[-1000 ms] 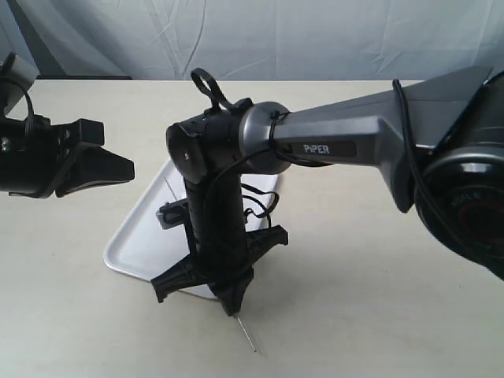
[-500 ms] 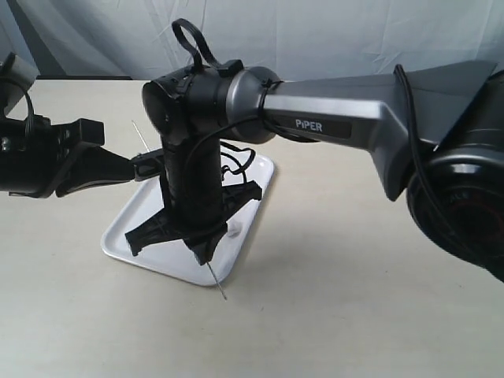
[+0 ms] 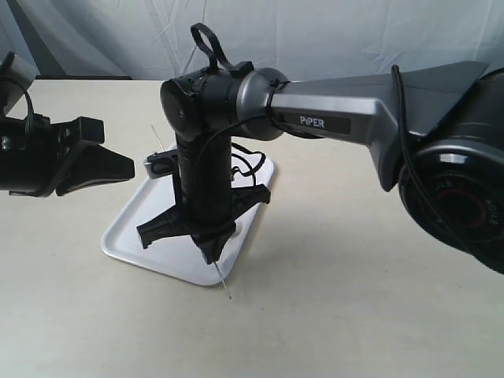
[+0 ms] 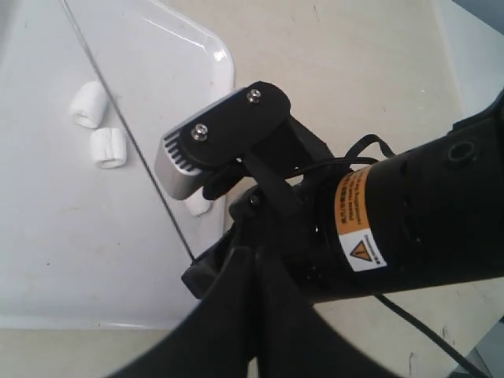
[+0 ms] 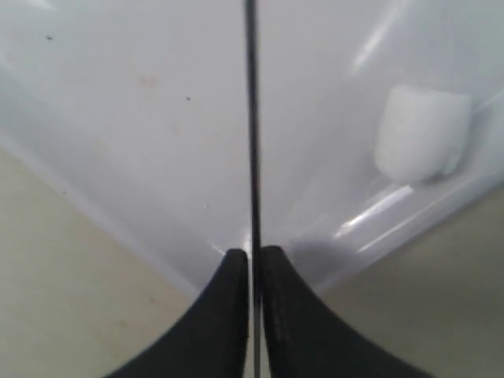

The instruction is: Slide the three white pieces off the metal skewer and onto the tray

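Skewer (image 3: 224,285) slants steeply over the tray (image 3: 130,244) in the exterior view, clamped in the right pincer (image 3: 213,253). The left pincer (image 3: 124,167) hangs aside, tips together.

Left wrist view: three pieces (image 4: 108,148) lie on the tray near the skewer.

Right wrist view: the fingers (image 5: 228,315) pinch the skewer, with one piece nearby.

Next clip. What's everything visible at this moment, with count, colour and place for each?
tray: one, white, on the table.
white pieces: three, white, lying on the tray beside the skewer, one partly hidden.
metal skewer: one, silver, held tilted over the tray, lower tip past the tray's near edge.
table: one, beige, under everything.
backdrop cloth: one, pale blue-grey, behind the table.
cable: one, black, looping up above the tray.
right tool: one, black, shut on the skewer above the tray.
left tool: one, black, looks shut and empty, beside the tray.
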Motion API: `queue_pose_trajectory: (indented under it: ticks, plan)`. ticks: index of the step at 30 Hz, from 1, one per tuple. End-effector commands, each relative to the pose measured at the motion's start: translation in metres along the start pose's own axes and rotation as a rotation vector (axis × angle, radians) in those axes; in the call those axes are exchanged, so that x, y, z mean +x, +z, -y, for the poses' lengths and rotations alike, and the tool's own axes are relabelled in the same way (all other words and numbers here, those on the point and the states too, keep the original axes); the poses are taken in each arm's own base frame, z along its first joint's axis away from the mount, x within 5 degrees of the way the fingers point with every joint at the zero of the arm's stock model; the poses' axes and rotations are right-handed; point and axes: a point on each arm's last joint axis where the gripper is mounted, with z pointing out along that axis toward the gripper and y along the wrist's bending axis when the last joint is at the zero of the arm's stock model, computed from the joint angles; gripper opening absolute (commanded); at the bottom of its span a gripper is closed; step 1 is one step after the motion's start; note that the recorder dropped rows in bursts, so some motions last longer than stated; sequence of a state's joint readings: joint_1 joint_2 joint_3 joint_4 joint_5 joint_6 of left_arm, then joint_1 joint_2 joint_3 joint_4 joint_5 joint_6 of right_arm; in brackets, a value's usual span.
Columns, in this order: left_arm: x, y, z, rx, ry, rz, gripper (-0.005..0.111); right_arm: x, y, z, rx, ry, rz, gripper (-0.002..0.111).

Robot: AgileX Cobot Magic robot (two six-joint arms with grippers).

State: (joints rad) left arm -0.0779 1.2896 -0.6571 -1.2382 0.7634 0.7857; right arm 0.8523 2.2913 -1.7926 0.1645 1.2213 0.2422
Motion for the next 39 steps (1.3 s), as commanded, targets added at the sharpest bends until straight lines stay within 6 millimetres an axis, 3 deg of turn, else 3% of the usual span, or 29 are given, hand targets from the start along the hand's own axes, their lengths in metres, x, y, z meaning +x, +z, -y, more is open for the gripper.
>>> queue_pose_trajectory:
  ticks: [1, 3, 10, 15, 18, 22, 25, 29, 33, 39]
  plan:
    - [0.000, -0.002, 0.000, 0.005, -0.015, 0.015, 0.000, -0.002, 0.004, 0.000, -0.029, -0.011, -0.013, 0.029]
    - [0.000, -0.002, 0.000, 0.005, -0.015, 0.015, 0.000, -0.002, 0.006, -0.001, -0.038, -0.008, -0.020, 0.034]
    - [-0.001, -0.002, 0.000, -0.002, -0.015, 0.024, 0.000, -0.002, 0.008, 0.001, -0.018, -0.014, -0.019, 0.035]
    - [-0.002, -0.002, -0.002, -0.016, -0.014, 0.039, 0.000, 0.001, -0.017, -0.001, -0.029, -0.027, 0.034, 0.035]
    - [-0.002, -0.002, -0.002, -0.016, -0.005, 0.039, 0.000, 0.007, -0.044, -0.004, -0.039, -0.060, 0.096, 0.034]
    - [-0.003, -0.002, -0.001, -0.017, 0.042, 0.049, 0.000, 0.024, -0.098, -0.009, -0.026, -0.127, 0.225, 0.034]
    - [-0.004, -0.002, -0.003, -0.031, 0.072, 0.061, 0.000, 0.045, -0.141, -0.015, 0.024, -0.185, 0.345, 0.034]
    - [-0.007, -0.007, -0.003, -0.075, 0.121, 0.105, 0.000, 0.089, -0.201, -0.032, 0.024, -0.268, 0.507, 0.034]
    - [-0.010, -0.027, 0.005, -0.164, 0.230, 0.204, 0.000, 0.134, -0.242, -0.048, 0.014, -0.358, 0.634, 0.034]
    - [-0.002, -0.087, 0.025, -0.397, 0.407, 0.433, 0.000, 0.193, -0.289, -0.055, 0.026, -0.420, 0.811, 0.034]
